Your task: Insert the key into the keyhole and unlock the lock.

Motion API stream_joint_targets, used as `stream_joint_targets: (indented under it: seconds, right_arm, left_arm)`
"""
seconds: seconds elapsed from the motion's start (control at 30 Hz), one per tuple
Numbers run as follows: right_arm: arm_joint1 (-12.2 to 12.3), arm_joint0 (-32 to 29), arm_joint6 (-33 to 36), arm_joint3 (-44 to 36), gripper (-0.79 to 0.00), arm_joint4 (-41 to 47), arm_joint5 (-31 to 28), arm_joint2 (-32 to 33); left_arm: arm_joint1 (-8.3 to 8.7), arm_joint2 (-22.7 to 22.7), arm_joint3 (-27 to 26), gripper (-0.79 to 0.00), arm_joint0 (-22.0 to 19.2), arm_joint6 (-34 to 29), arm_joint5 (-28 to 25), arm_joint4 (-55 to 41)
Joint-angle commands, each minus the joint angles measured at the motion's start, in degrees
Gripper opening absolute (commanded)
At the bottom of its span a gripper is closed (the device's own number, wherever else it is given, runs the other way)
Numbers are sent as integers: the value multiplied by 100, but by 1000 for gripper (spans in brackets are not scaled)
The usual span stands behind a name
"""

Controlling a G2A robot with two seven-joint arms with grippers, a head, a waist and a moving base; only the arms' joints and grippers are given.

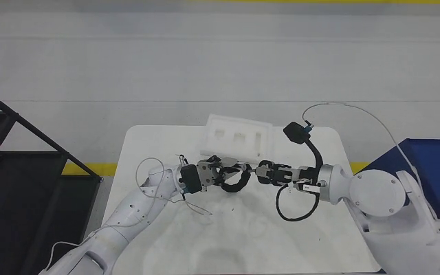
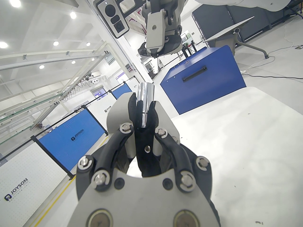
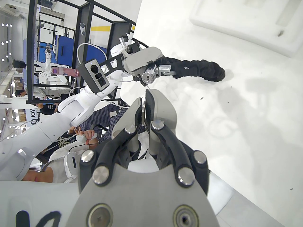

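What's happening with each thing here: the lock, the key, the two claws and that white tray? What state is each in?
lock: held off the table by the left gripper, keyhole facing the key, nothing in it yet.
key: pinched in the right gripper, short of the keyhole.
left gripper: jaws shut on the lock.
right gripper: jaws shut on the key.
foam tray: lying flat on the table.

Big industrial robotics hall, lab-type. Anchor is the white table (image 1: pixel 148 144). Blue metal cabinet (image 2: pixel 203 83) sits just beside it, and a black metal-frame rack (image 1: pixel 34 199) stands on its other side. Yellow floor line (image 1: pixel 86 168) runs up to it, with grey polished floor (image 1: pixel 206 62) beyond. Blue-and-white partition panels (image 2: pixel 68 140) stand farther off. High white ceiling (image 2: pixel 42 19) with round lights (image 2: pixel 14 1) above.
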Motion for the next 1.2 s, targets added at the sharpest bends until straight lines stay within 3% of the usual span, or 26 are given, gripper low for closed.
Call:
stream_joint_targets:
  seconds: [0.0, 1.17]
  right_arm:
    - [0, 16, -55, 14, -785, -13, -10, -48]
    - [49, 135, -416, 107, -785, 28, -38, -360]
  left_arm:
    - [2, 1, -17, -785, 5, 24, -33, -1]
    - [-24, 37, -57, -785, 11, 167, -200, -146]
